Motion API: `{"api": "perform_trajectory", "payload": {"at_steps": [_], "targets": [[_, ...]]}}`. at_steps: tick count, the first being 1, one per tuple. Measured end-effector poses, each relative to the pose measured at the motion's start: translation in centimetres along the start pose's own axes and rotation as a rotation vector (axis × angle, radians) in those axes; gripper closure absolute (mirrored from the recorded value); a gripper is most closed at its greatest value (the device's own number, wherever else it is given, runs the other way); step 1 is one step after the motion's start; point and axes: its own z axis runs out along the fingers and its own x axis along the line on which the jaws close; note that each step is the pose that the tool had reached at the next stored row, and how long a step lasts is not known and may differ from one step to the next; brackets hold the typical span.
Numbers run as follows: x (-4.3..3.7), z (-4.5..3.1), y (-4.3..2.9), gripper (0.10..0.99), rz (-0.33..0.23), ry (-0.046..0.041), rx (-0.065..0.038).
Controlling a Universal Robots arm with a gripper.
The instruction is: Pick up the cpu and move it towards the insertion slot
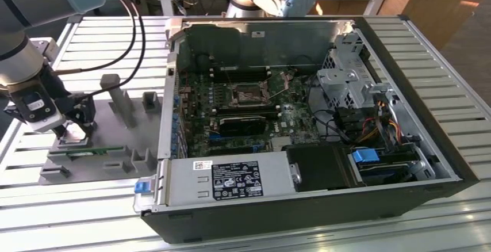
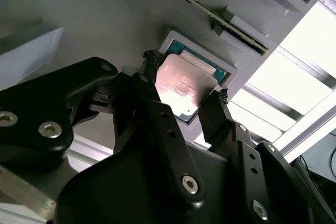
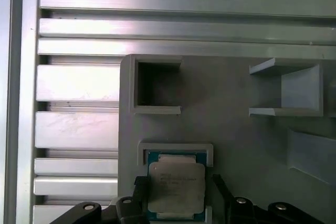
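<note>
At the exterior view's lower left, the gripper [image 1: 77,132], fingers spread, straddles the cpu [image 3: 176,190] seated in a grey tray's [image 1: 107,134] pocket.

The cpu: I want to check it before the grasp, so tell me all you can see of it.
The cpu is a flat square chip with a silvery metal top and a blue-green rim. It lies flat in a walled pocket of the grey holder, on the slatted table. The open end effector straddles it, one finger by each of two opposite sides; in the first wrist view narrow gaps show between them, so it looks not yet gripped.
</note>
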Motion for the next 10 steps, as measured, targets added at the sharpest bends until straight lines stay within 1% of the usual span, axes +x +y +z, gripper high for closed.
{"api": "perform_trajectory", "payload": {"at_steps": [8,10], "targets": [[0.21,0.3,0.16,0.498,0.0,0.0001,0.0],[0.24,0.51,0.18,0.498,0.0,-0.0002,0.0]]}}
